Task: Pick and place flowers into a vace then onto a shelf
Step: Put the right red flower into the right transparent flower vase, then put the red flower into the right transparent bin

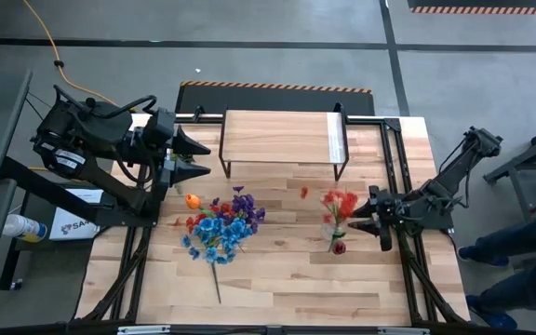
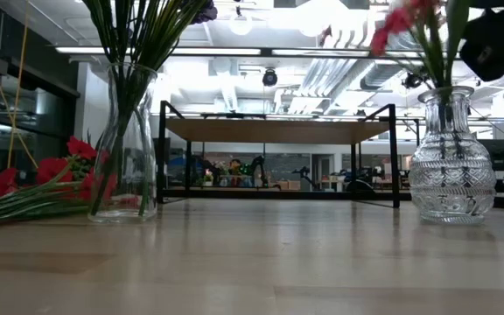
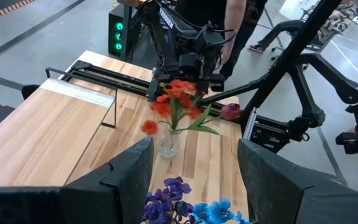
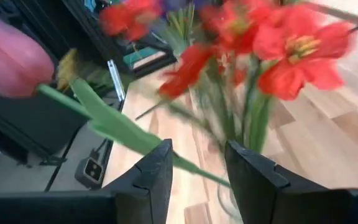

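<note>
Your right jaws stand partly apart at the red bunch, and a thin green stem with a pink tulip bud passes loose between them, not pinched. Just past them is the cut-glass vase, round and ribbed, which has the red flowers in it. Your left jaws hang wide and empty over the left edge of the worktop, beside the shelf. A smooth, tall clear vase holds the blue and purple flowers; some red sprays lie flat beside it. I judge the filling is almost done; the light-wood shelf with thin black legs carries nothing yet, so both vases must go there
</note>
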